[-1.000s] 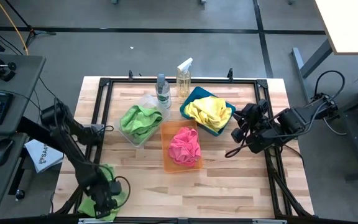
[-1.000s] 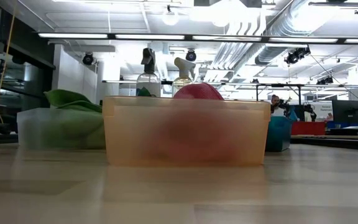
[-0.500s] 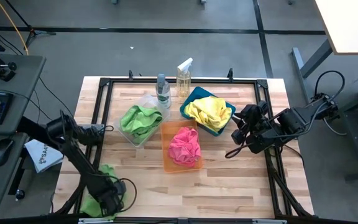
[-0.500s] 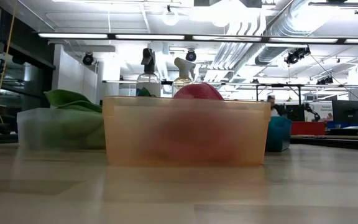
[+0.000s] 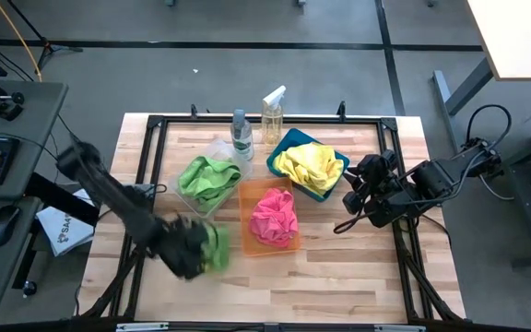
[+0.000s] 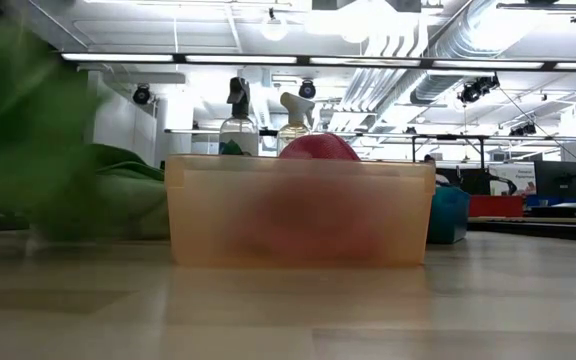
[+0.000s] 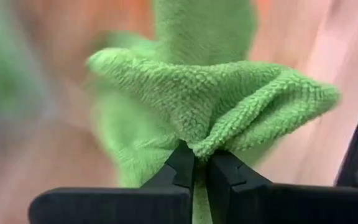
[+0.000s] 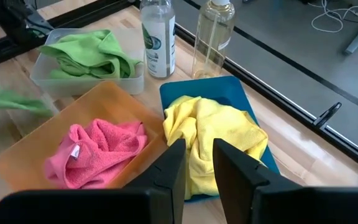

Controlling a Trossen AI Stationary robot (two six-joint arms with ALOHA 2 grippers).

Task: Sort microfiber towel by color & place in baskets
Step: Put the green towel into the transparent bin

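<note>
**Left gripper carries a green towel toward the bins**

The left gripper (image 5: 194, 251) is at about 8 o'clock from the table's centre, blurred, its fingers (image 7: 180, 167) pinched tight on a fold of lime green towel (image 5: 216, 247). The cloth hangs from the jaws just beside the orange basket (image 5: 244, 242), at that bin's 9 o'clock, and clear of the wooden table (image 5: 339, 277).

In the middle of the table sit the three bins. The clear basket (image 5: 212, 150) at 10 o'clock holds a crumpled green towel (image 5: 206, 178). The orange one holds a pink towel (image 5: 275, 215). The blue basket (image 5: 287, 140) at 1 o'clock holds a yellow towel (image 5: 310, 164). Two spray bottles (image 5: 241, 132) stand upright at 12 o'clock, just behind the bins.

The right gripper (image 5: 350, 201) waits at 3 o'clock, beside the blue bin, with its fingers (image 8: 169, 167) slightly parted and nothing between them.
</note>
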